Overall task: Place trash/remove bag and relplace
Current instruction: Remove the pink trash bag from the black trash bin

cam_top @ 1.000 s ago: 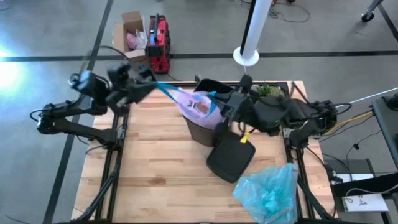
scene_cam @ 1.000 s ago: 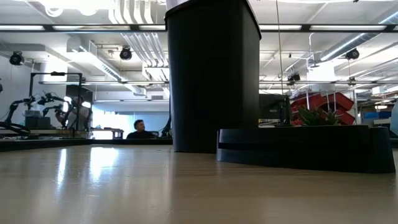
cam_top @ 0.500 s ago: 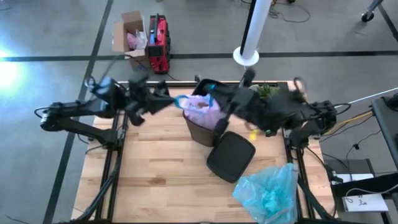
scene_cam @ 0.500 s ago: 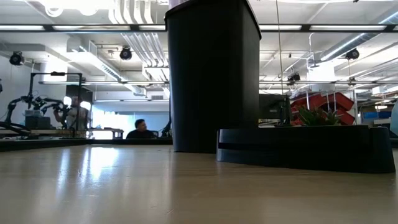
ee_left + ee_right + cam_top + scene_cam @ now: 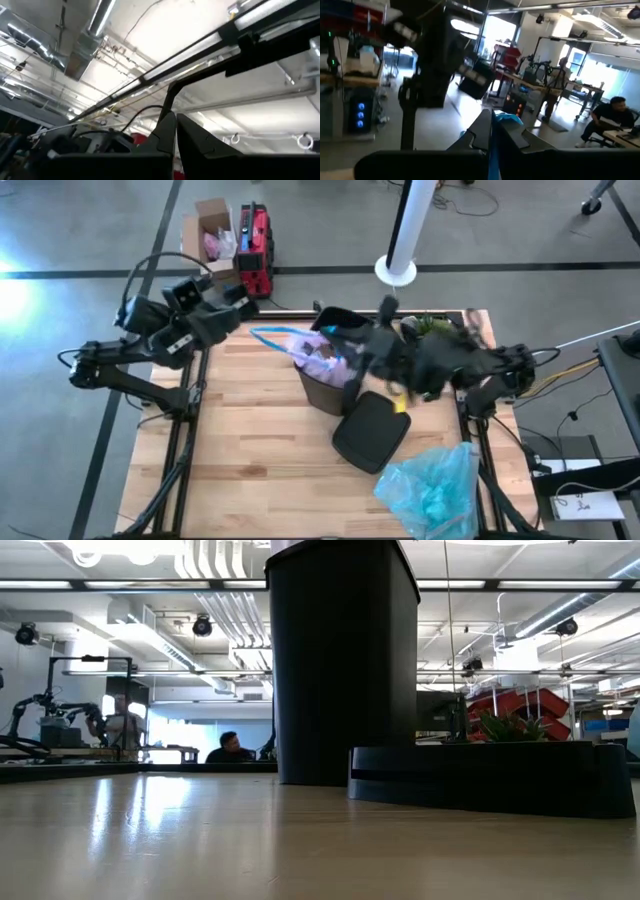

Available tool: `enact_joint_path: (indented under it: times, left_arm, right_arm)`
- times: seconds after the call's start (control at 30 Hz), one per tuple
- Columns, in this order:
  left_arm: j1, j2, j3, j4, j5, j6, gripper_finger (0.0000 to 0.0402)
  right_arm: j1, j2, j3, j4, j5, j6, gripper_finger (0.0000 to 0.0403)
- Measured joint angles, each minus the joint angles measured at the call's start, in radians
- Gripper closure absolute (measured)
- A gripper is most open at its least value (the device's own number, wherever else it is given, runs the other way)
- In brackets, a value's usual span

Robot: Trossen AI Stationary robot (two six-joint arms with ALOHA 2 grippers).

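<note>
Since half a second ago, the left gripper [image 5: 240,305] has been drawn back leftward and the blue tie [image 5: 272,335] slackened. Its fingers are pinched shut, with nothing between them. The pink bag [image 5: 322,355] sits in the black bin [image 5: 325,390] mid-desk [image 5: 250,430]. The right gripper [image 5: 352,332] is closed on the opposite tie. Both ties should be raised evenly, so trash is kept inside.

One black trash bin [image 5: 325,388] stands on one wooden table [image 5: 250,450]. One pink-lavender bag [image 5: 322,352] sits in the bin's mouth, with one blue tie [image 5: 268,332] stretched out from it. One black bin lid [image 5: 371,430] lies just beside the bin. One light blue bag [image 5: 432,485] lies beyond the lid. Two dark robot arms reach toward the bin. One cardboard box [image 5: 208,232] and one red case [image 5: 255,248] sit on the floor well apart from the bin.
</note>
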Motion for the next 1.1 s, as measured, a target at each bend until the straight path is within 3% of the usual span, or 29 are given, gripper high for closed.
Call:
enact_joint_path:
  times: [0.27,0.47,0.63,0.87,1.1]
  left_arm:
    - [0.000,-0.071,0.082,-0.443,0.043,0.162,0.0401]
    - [0.000,-0.208,0.139,-0.899,-0.139,0.442,0.0380]
    - [0.000,-0.290,0.097,-1.137,-0.233,0.482,0.0358]
    - [0.000,-0.318,-0.110,-1.106,-0.256,0.443,0.0337]
    - [0.002,-0.305,-0.275,-0.912,-0.289,0.491,0.0297]
  right_arm:
    - [0.003,0.016,-0.002,0.000,0.032,-0.058,0.0400]
    - [0.003,-0.037,-0.002,-0.013,0.047,-0.062,0.0400]
    - [0.003,-0.066,0.000,-0.023,0.051,-0.071,0.0400]
    - [0.003,-0.081,0.000,-0.029,0.056,-0.079,0.0400]
    - [0.005,-0.086,0.000,-0.030,0.055,-0.071,0.0401]
